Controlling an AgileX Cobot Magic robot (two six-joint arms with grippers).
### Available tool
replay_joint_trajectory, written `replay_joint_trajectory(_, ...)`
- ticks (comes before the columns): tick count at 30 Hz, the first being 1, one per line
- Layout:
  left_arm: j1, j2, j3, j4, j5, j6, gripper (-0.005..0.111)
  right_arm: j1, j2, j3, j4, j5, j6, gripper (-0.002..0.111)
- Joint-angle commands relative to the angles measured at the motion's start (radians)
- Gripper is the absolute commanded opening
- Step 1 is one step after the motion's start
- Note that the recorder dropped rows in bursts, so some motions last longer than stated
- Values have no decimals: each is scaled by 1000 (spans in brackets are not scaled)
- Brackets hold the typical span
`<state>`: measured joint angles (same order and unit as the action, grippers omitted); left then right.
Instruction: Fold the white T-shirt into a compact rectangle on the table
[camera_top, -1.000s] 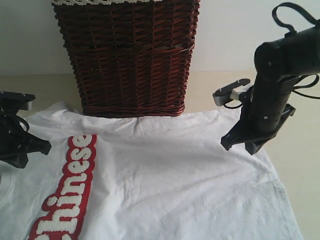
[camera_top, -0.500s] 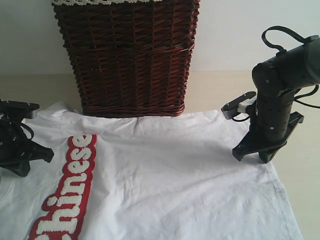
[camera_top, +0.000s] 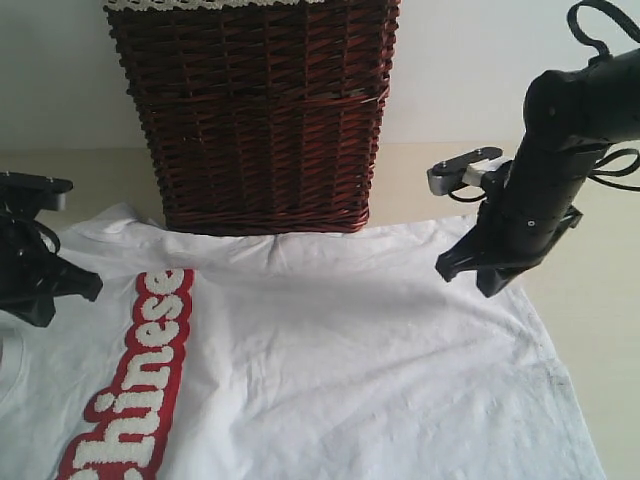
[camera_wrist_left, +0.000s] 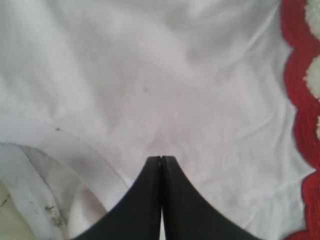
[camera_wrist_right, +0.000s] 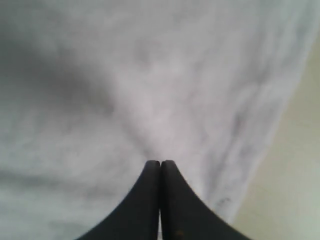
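Note:
The white T-shirt (camera_top: 330, 360) lies spread flat on the table (camera_top: 600, 300), its red band with white lettering (camera_top: 140, 385) running down the left. My left gripper (camera_top: 65, 300) is shut over the shirt's left part, close to the collar (camera_wrist_left: 60, 145) and beside the red band (camera_wrist_left: 300, 115). My right gripper (camera_top: 468, 280) is shut over the shirt's far right corner, close to the shirt's edge (camera_wrist_right: 260, 145). In both wrist views the jaws, left (camera_wrist_left: 161, 158) and right (camera_wrist_right: 160, 162), are pressed together with no cloth between them.
A dark wicker basket (camera_top: 255, 110) with a lace-trimmed rim stands at the back, touching the shirt's far edge. Bare beige tabletop (camera_wrist_right: 295, 190) shows to the right of the shirt and behind it.
My right gripper dipped down and to the right, then came back up and to the left over the shirt's corner. The left gripper shifted only slightly. The shirt has not moved.

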<state>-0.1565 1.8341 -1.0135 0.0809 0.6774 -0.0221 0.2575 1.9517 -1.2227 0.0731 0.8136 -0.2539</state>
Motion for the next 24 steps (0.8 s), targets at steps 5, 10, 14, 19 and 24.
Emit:
replay_joint_trajectory(5,-8,81,21,-4,83,22,0,-2,53,39,76,-11,-125,0)
replay_joint_trajectory(10,10,116,25,74,100,-14,0,-2,98,39,-116,-19,62,0)
replay_joint_trajectory(14,45,133,25,154,94,-63,0,-2,113,39,-135,-39,79,0)
replay_joint_trajectory(19,108,133,-7,203,76,-134,0,-2,113,10,-60,-95,53,0)
replay_joint_trajectory(24,136,133,-58,190,78,-136,0,-2,105,-43,84,-76,-72,0)
